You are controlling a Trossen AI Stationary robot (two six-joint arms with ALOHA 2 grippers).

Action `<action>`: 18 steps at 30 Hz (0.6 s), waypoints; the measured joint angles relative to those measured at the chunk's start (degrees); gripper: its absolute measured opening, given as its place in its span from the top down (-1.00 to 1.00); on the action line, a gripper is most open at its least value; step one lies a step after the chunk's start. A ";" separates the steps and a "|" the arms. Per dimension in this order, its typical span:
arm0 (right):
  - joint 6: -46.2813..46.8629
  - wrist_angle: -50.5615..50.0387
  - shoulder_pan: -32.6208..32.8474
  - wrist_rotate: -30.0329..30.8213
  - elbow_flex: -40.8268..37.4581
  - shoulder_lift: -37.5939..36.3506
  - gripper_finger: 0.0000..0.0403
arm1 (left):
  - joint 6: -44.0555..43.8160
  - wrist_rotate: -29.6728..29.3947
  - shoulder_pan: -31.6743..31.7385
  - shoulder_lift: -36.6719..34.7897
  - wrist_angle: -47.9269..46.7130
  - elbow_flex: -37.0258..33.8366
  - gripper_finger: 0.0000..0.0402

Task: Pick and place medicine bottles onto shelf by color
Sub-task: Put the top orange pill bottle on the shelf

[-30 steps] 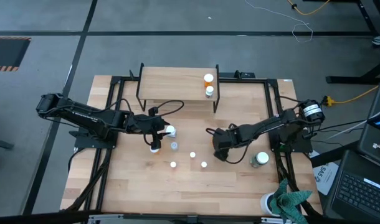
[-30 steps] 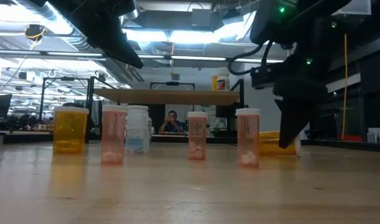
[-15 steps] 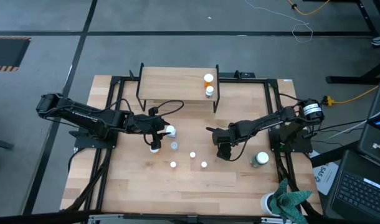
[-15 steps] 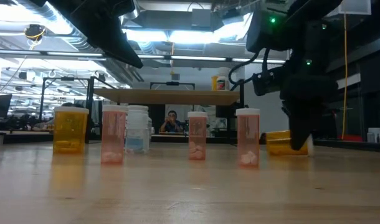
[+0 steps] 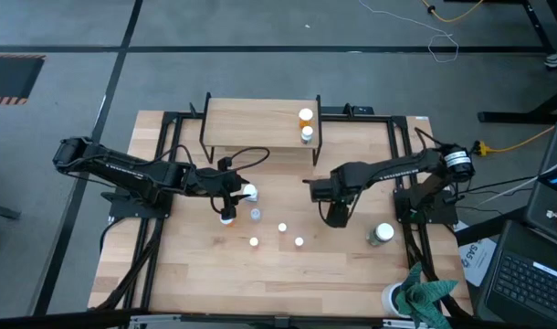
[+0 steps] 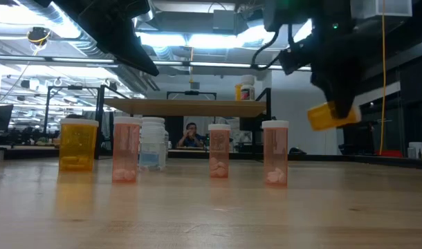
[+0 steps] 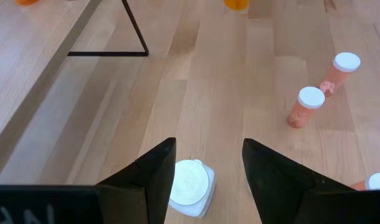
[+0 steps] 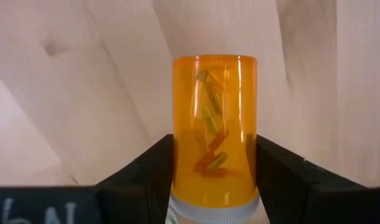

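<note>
My right gripper (image 5: 337, 216) is shut on an orange bottle (image 8: 215, 124), held above the table right of centre; it also shows in the low view (image 6: 330, 116). My left gripper (image 5: 240, 196) is open above the table's left middle, over a white bottle (image 7: 190, 185) that stands upright by one finger. Several white-capped bottles (image 5: 282, 228) stand on their bases on the table. Two bottles (image 5: 305, 117) stand at the right end of the wooden shelf (image 5: 251, 123). A dark green bottle (image 5: 382, 234) stands at the right. My right gripper pinches the orange bottle's round sides (image 8: 177, 162) between its two fingers, near the white-capped end (image 8: 215, 213). The fingers point down and lie across the bottle. The bottle lies on its side, slightly tilted, lifted clear of the table (image 6: 330, 116).
A white cup with teal cloth (image 5: 415, 297) sits at the near right corner. The shelf's black wire legs (image 7: 135, 31) stand at the far middle. An amber bottle (image 6: 78, 144) and a white one (image 6: 152, 144) stand under the left arm. A person (image 6: 191, 135) sits beyond the table.
My right gripper has risen with the orange bottle, which lay on its side on the table and now hangs clear above it. The gripper has also gone slightly toward the table's right and far edges.
</note>
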 joint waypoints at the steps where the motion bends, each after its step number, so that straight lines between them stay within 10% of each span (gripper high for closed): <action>1: -0.71 -1.76 -0.40 -0.65 0.22 0.00 0.05 | 0.00 -0.02 0.00 -0.02 0.00 0.00 0.10; 18: -3.09 -13.05 -5.89 -13.69 -8.44 0.63 0.05 | 0.02 0.00 -0.02 0.00 0.00 0.00 0.10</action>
